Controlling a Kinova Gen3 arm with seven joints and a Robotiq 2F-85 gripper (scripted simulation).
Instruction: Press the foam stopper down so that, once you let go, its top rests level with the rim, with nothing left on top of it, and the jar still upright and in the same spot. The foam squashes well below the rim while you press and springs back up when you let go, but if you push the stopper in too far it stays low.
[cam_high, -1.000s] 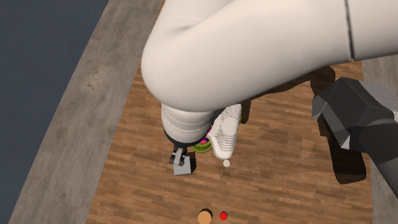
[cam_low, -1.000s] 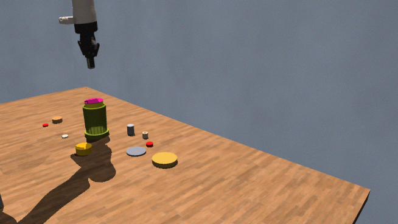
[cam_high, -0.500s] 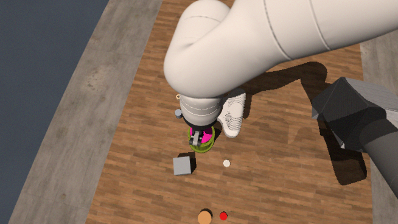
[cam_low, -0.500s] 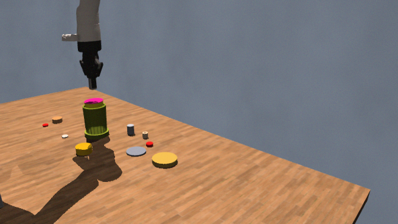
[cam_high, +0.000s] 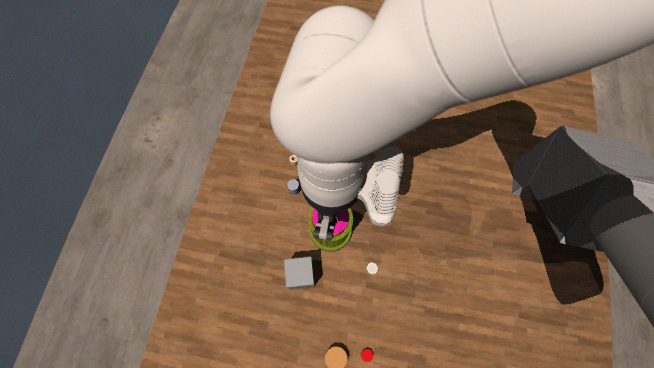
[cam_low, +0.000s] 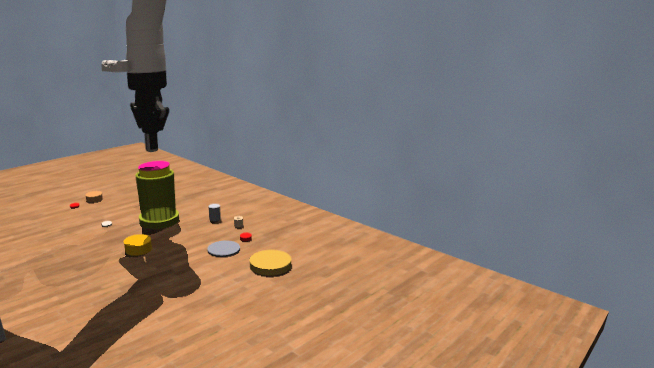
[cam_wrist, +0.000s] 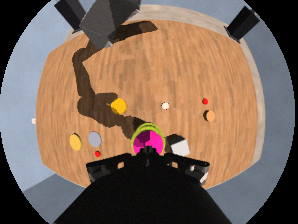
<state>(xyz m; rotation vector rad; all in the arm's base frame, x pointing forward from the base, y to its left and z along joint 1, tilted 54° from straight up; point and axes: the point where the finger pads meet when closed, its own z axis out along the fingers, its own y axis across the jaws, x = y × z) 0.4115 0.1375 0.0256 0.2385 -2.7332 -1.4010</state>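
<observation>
One foam stopper proud of rim, not yet pressed

Nearest, a yellow disc (cam_low: 270, 261) and grey disc (cam_low: 223, 248) are seen, well apart from the olive jar (cam_low: 157, 200). Its pink foam stopper (cam_low: 153, 165), judged soft and springy, should be pushed centrally. Above it, untouching, the gripper (cam_low: 150, 145) is closed, empty. Open room is left around.
</observation>
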